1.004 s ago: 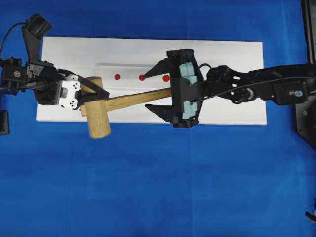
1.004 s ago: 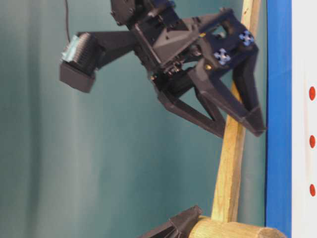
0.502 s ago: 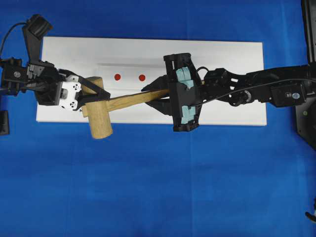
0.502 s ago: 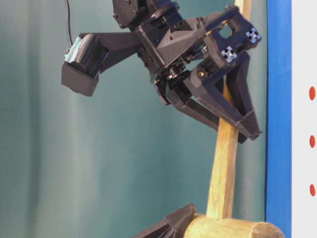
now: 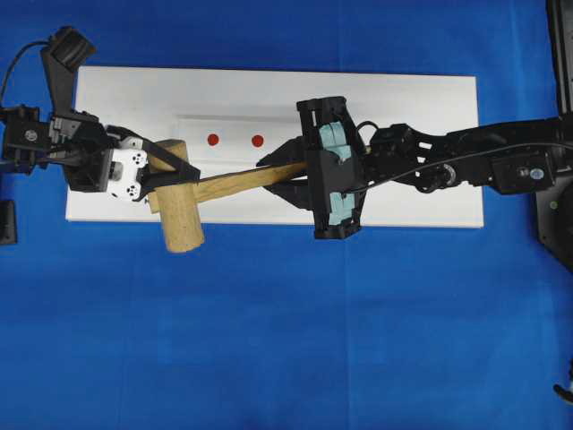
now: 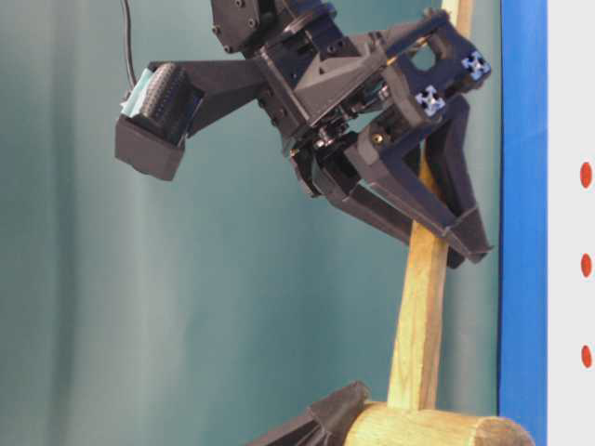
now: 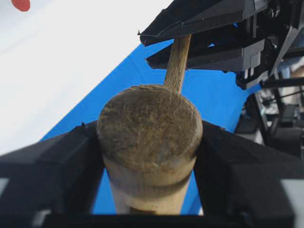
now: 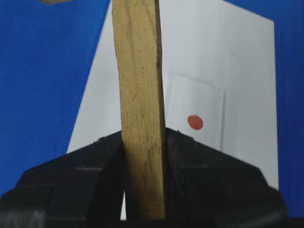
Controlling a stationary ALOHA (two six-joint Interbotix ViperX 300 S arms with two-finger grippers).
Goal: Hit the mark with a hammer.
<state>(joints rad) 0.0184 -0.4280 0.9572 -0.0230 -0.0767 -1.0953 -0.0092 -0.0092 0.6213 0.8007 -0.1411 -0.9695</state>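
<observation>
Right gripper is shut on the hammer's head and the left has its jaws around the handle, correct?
Swapped. The right gripper is shut on the hammer by its thin flat handle, as the right wrist view shows. The left gripper has its jaws either side of the thick head, seen in the left wrist view. Whether it grips the head is unclear.

Right pincer (image 5: 279, 175) clamped on hammer (image 5: 206, 193) handle; left pincer (image 5: 175, 172) flanking its head.

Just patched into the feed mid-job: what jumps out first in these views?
The wooden hammer hangs between both arms over the white board's front edge. The right gripper is shut on its handle, while the left gripper's fingers flank the thick head at the board's left end. Red marks dot the board just beyond the handle.
</observation>
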